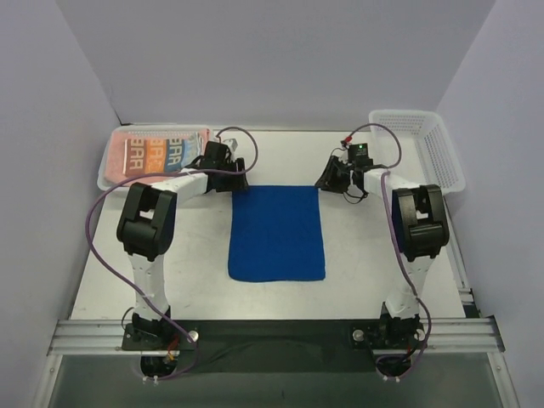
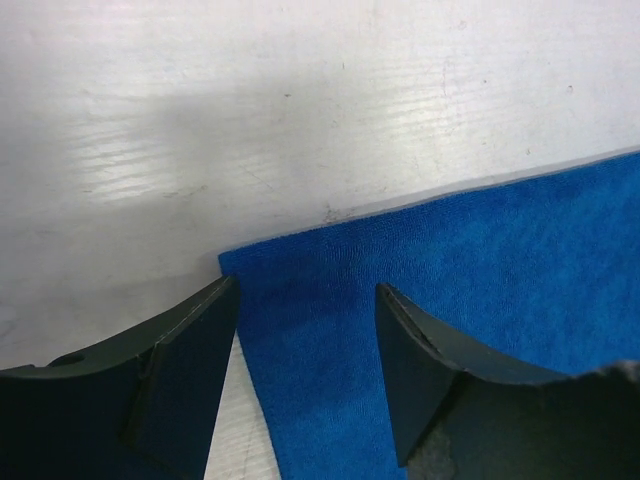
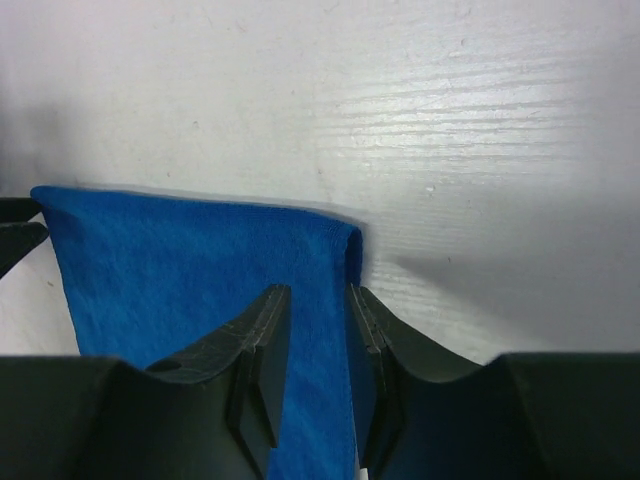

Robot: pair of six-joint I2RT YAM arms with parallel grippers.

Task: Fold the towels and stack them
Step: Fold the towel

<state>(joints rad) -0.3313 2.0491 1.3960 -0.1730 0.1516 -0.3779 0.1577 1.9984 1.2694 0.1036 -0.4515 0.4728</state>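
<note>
The blue towel [image 1: 277, 232] lies flat in the middle of the table. The right gripper [image 1: 326, 180] is opening over its far right corner. The left gripper [image 1: 239, 180] has its jaws spread over the far left corner. A lettered towel [image 1: 161, 151] in the left basket [image 1: 104, 174] is partly hidden. The table [image 1: 195, 255] is white and the walls [image 1: 280, 59] are pale.

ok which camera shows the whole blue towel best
The top external view: the blue towel lies flat on the table with all four edges visible. The left wrist view shows only one far corner, beneath the open left tool. The right wrist view shows the other far corner, its edge free beneath the right tool.
</note>
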